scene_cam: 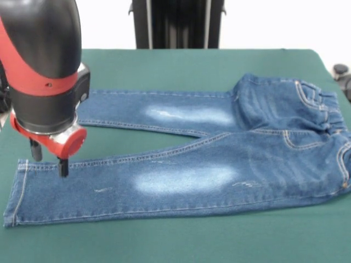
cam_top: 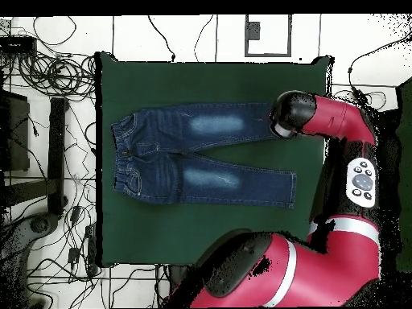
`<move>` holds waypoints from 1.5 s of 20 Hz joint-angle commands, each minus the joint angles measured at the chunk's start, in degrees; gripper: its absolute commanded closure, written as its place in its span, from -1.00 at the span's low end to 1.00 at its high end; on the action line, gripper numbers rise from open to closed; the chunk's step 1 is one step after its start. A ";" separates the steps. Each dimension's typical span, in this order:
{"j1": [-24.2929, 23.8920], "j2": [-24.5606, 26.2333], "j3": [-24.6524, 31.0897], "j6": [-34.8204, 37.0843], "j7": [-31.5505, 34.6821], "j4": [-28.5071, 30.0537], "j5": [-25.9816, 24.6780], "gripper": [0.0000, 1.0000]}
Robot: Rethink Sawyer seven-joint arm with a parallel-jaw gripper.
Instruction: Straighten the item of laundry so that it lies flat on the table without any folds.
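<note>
Across the wide dark green felt-covered worktop (scene_cam: 181, 66) the small pair of blue denim jeans (scene_cam: 219, 164) with faded whitish thigh patches lies spread lengthwise, both legs extended and slightly splayed, the gathered waistband near one short edge. Most of the flattening looks done; some bunching at the waistband and seat seems left to smooth. Over the hem of one leg hangs the red and black gripper (scene_cam: 49, 159), its dark fingers apart, both tips above the denim near the cuff, nothing clamped.
</note>
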 commanded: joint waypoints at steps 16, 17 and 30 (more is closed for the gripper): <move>-1.27 0.11 -2.00 6.78 5.14 20.14 2.25 -1.00; -1.40 0.35 -1.95 7.25 4.76 19.92 2.26 -1.00; -2.81 2.03 -2.22 11.90 3.51 19.88 2.02 -1.00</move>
